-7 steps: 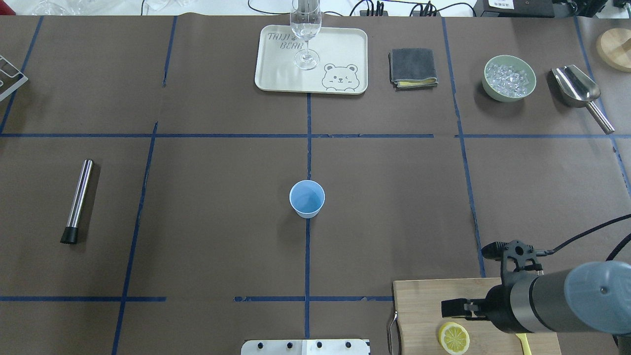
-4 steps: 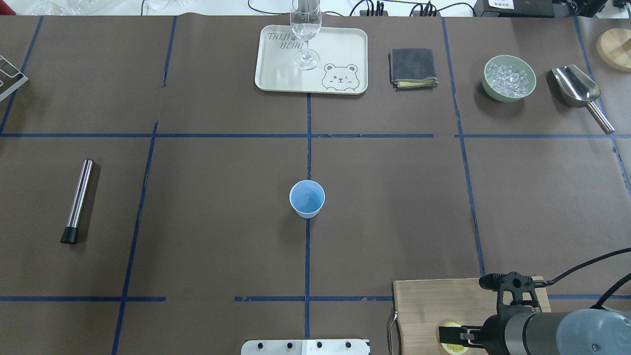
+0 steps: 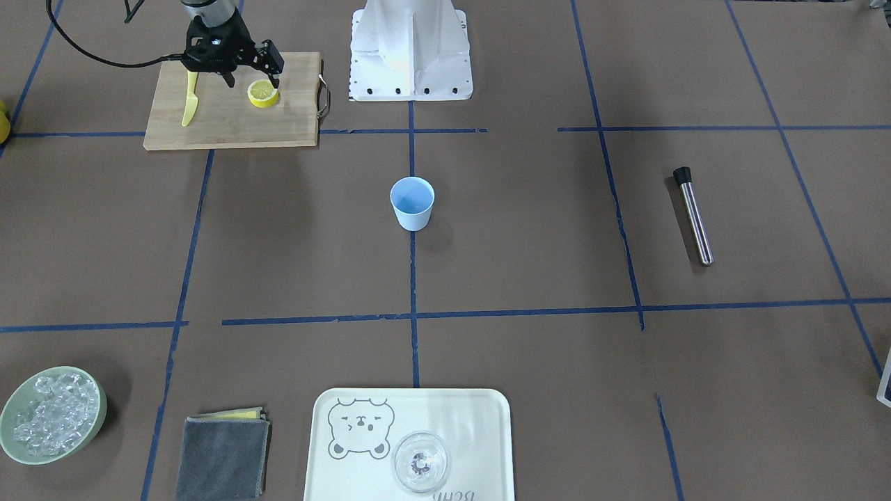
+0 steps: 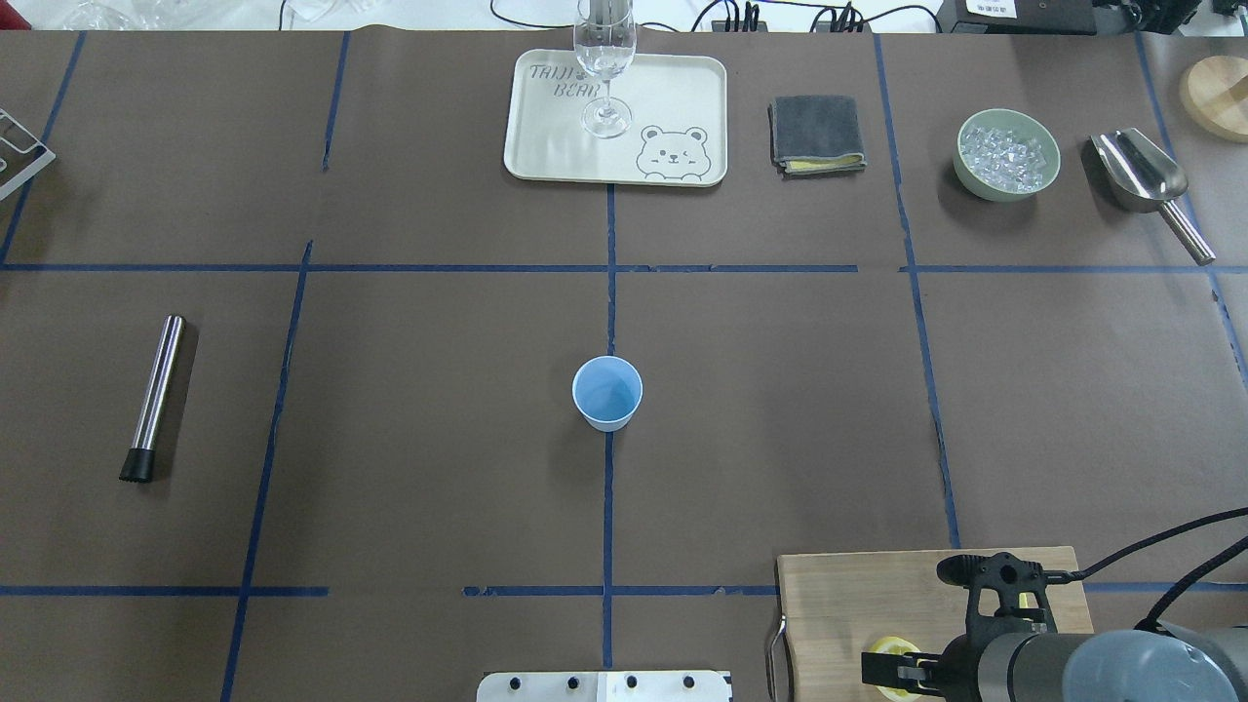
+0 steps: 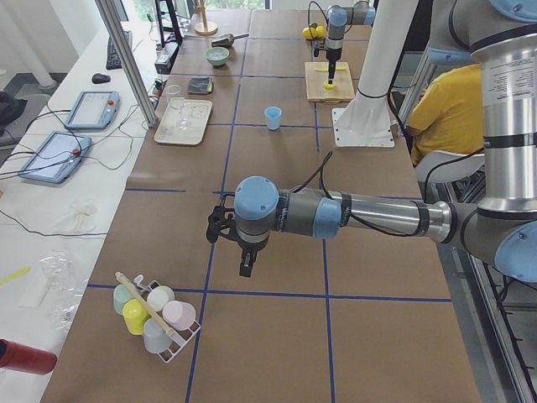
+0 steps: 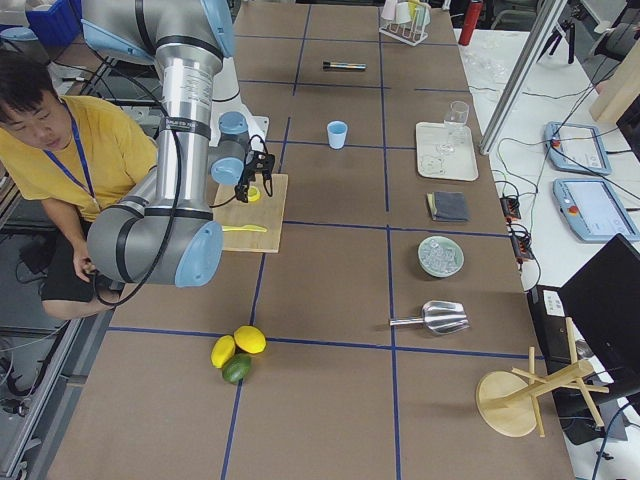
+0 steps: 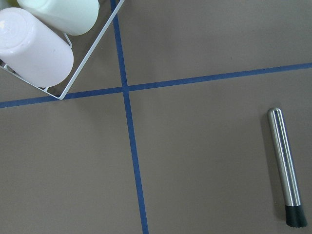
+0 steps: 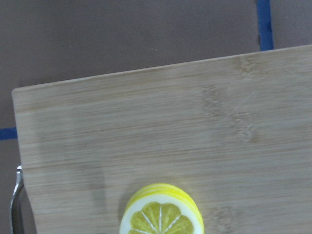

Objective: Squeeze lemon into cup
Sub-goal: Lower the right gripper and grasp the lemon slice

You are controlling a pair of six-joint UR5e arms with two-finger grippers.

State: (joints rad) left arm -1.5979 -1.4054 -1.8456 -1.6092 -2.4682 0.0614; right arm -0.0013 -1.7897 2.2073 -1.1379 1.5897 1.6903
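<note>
The lemon [image 3: 264, 93] is a yellow slice lying cut face up on the wooden cutting board [image 3: 230, 118]. It also shows in the right wrist view [image 8: 162, 214] and, partly covered, in the overhead view [image 4: 889, 646]. My right gripper [image 3: 252, 79] is open and hangs low over the slice, one finger on each side of it, not closed on it. The light-blue cup [image 4: 606, 392] stands upright at the table's middle, far from the board. My left gripper [image 5: 243, 256] shows only in the exterior left view, near the mug rack; I cannot tell its state.
A yellow plastic knife [image 3: 189, 101] lies on the board beside the slice. A steel muddler [image 4: 156, 395] lies at the left. A tray [image 4: 682, 97] with a glass [image 4: 604, 68], a grey cloth [image 4: 817, 134], an ice bowl [image 4: 1007, 154] and a scoop [image 4: 1146, 180] line the far edge.
My right gripper has moved back toward the robot's base and down over the lemon slice, which it now partly covers in the overhead view. The cup has not moved.
</note>
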